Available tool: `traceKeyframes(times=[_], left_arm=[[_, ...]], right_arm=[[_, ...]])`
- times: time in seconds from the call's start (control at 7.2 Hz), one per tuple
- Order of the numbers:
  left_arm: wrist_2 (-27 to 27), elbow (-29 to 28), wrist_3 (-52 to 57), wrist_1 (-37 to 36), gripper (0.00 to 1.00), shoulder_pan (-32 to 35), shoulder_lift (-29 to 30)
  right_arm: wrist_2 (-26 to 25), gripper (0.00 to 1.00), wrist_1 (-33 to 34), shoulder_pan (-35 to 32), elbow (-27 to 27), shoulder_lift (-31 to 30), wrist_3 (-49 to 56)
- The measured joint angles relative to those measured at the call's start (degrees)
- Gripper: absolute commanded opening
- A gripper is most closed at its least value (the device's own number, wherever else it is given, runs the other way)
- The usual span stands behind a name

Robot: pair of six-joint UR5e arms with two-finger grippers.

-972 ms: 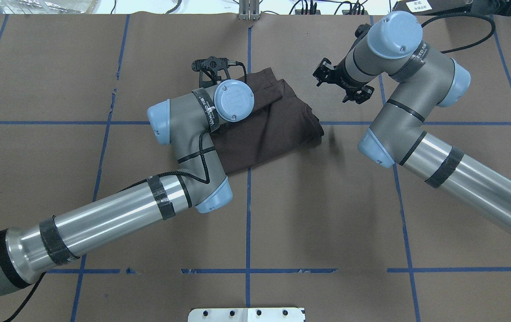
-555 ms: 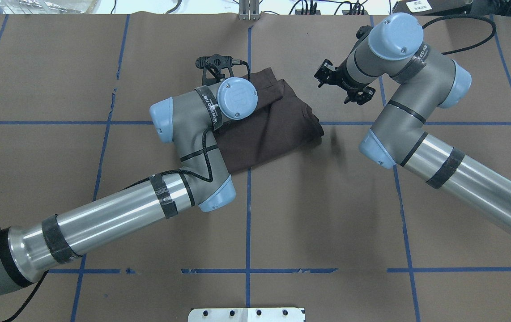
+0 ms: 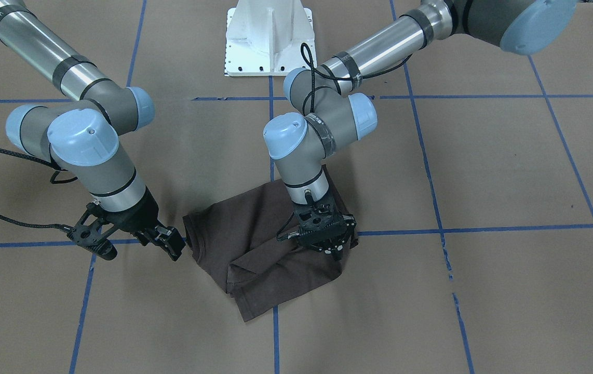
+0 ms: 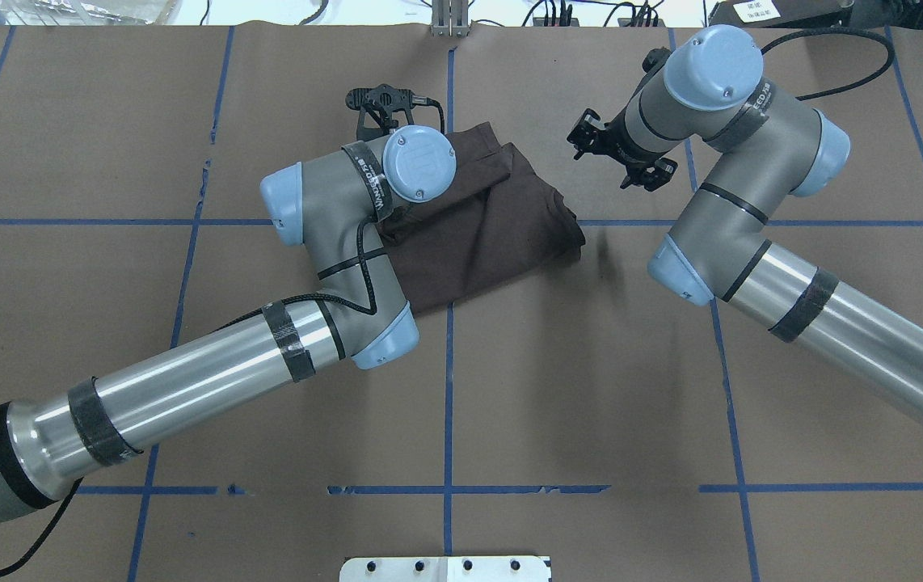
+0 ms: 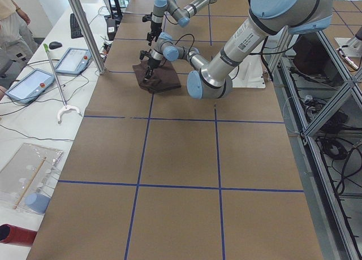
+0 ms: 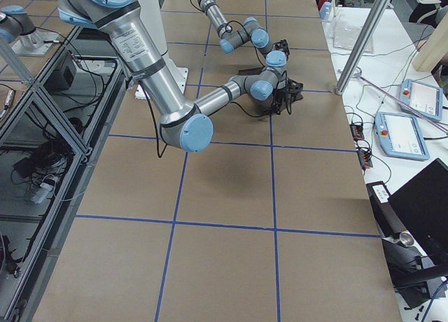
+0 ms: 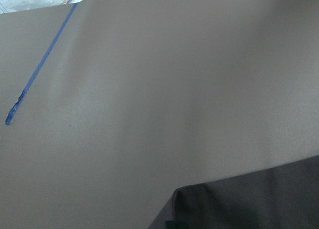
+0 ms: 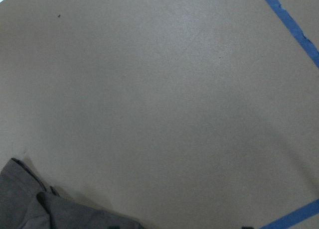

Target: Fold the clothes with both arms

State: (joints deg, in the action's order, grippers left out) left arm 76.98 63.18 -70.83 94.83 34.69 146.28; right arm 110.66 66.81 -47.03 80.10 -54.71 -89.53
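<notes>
The dark brown T-shirt (image 3: 265, 244) (image 4: 494, 226) lies folded into a compact bundle near the table's centre line, on the far side from my base. My left gripper (image 3: 330, 249) is low at the bundle's left edge, touching the cloth. My own wrist partly hides it from overhead, and its fingers are shut, likely on the fabric. To the right of the shirt, clear of it, my right gripper (image 3: 143, 253) (image 4: 597, 166) hovers open and holds nothing. Each wrist view shows only a corner of the shirt (image 7: 249, 199) (image 8: 30, 204) on brown paper.
Brown paper with blue tape lines (image 4: 448, 404) covers the table. The white pedestal base (image 3: 268, 36) stands at the robot's side. Beside the table's far edge stand a metal pole (image 5: 85, 28) and a side desk with tablets (image 5: 73, 59), where a person (image 5: 11, 17) stands.
My left wrist has shifted slightly away from the base. The right arm and the shirt's outline are about the same.
</notes>
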Motion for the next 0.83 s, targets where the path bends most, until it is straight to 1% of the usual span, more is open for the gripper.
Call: traceKeyframes(times=[0.14,0.28,0.69,0.83], left_arm=[[-0.1,0.0,2.5,0.6,0.00,1.5,-0.6],[-0.6,-0.1,4.8,2.7,0.00,2.9,-2.2],[-1.7,-0.1,8.3,12.2,0.00,4.1,-8.8],[-1.4,0.0,10.0,14.6,0.15,4.2,-10.0]], right_arm=[[0.0,0.86,0.0,0.0,0.1,0.0,0.0],[-0.1,0.86,0.0,0.0,0.3,0.1,-0.1],[-0.2,0.86,0.2,0.1,0.5,0.4,-0.2],[-0.5,0.86,0.2,0.0,0.8,0.5,-0.2]])
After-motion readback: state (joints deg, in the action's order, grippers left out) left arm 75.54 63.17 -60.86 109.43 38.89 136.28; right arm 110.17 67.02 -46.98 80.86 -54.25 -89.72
